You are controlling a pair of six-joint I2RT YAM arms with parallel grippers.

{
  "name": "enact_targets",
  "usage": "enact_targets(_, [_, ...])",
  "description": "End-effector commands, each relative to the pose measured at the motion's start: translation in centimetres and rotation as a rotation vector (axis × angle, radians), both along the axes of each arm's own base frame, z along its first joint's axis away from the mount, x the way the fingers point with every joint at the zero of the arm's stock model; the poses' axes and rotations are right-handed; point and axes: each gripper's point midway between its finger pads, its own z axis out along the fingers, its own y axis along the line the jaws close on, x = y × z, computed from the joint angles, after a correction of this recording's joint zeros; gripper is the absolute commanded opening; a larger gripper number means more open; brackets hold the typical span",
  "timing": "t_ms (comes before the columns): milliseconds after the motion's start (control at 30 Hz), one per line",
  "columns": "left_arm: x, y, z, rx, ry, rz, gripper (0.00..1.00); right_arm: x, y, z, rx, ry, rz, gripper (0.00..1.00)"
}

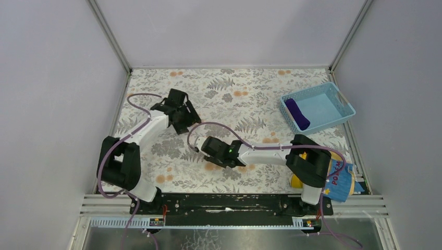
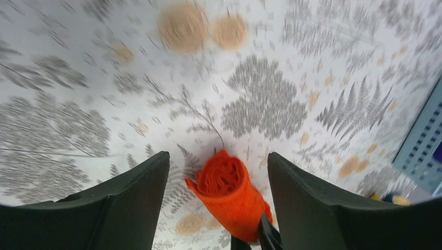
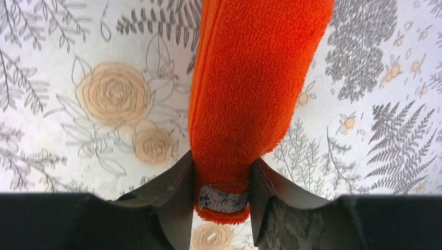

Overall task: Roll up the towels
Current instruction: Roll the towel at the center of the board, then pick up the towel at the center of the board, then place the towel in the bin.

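The orange-red towel (image 3: 250,78) is a tight roll held tilted up over the fern-print table. My right gripper (image 3: 223,159) is shut on one end of it, both fingers pressed into the cloth beside a small sewn label. In the left wrist view the roll's spiral end (image 2: 224,179) faces me between the wide-apart fingers of my left gripper (image 2: 218,154), which is open and does not touch it. From above, the left gripper (image 1: 182,117) and right gripper (image 1: 197,141) meet mid-table and hide this roll. The purple towel (image 1: 297,114) lies rolled in the blue basket.
The blue plastic basket (image 1: 341,107) stands at the back right; its corner shows in the left wrist view (image 2: 422,146). A yellow-and-blue printed cloth (image 1: 341,179) lies by the right arm's base. Frame posts and walls bound the table.
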Motion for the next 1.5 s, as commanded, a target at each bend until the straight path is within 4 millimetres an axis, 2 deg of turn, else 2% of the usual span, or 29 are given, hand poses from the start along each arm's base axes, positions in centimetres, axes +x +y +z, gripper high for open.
enact_targets(0, [1.1,4.8,2.5,0.101,-0.020,0.042,0.69,-2.3,-3.8,0.3,-0.087,0.126,-0.016,0.01])
enact_targets(67, [1.4,6.7,3.6,0.132,-0.049,0.068,0.71,-1.3,-4.6,1.9,-0.088,0.094,-0.042,0.01])
enact_targets(167, [0.9,8.2,5.1,0.182,-0.087,0.070,0.73,1.0,-6.7,4.7,-0.090,0.041,-0.113,0.00])
enact_targets(300, [0.1,9.4,6.6,0.244,-0.139,0.052,0.74,4.6,-10.8,9.0,-0.118,-0.059,-0.227,0.00])
enact_targets(533, [-1.2,12.2,9.4,0.385,-0.245,0.048,0.83,10.5,-20.7,16.1,-0.229,-0.255,-0.439,0.00])
enact_targets(667, [-1.7,12.4,10.0,0.389,-0.296,0.060,0.88,13.3,-27.0,19.8,-0.307,-0.364,-0.570,0.00])
enact_targets(800, [-2.3,12.9,9.2,0.406,-0.289,0.065,0.91,15.9,-34.4,21.5,-0.407,-0.456,-0.731,0.00])
enact_targets(867, [-2.5,12.7,9.0,0.399,-0.288,0.059,0.91,16.9,-37.6,21.9,-0.491,-0.511,-0.779,0.00])
enact_targets(967, [-2.5,12.5,9.1,0.387,-0.294,0.052,0.92,18.6,-41.4,21.0,-0.492,-0.535,-0.832,0.00])
enact_targets(1067, [-2.5,12.3,9.1,0.381,-0.294,0.047,0.92,19.8,-44.3,19.5,-0.515,-0.515,-0.860,0.00])
enact_targets(1233, [-2.6,12.3,8.9,0.386,-0.290,0.049,0.92,21.3,-45.5,14.2,-0.519,-0.434,-0.829,0.00])
enact_targets(1333, [-2.7,12.6,8.9,0.394,-0.289,0.057,0.92,21.9,-45.6,10.1,-0.490,-0.364,-0.813,0.00])
enact_targets(1467, [-2.8,12.9,8.9,0.408,-0.289,0.070,0.92,22.2,-45.2,6.2,-0.440,-0.275,-0.785,0.00])
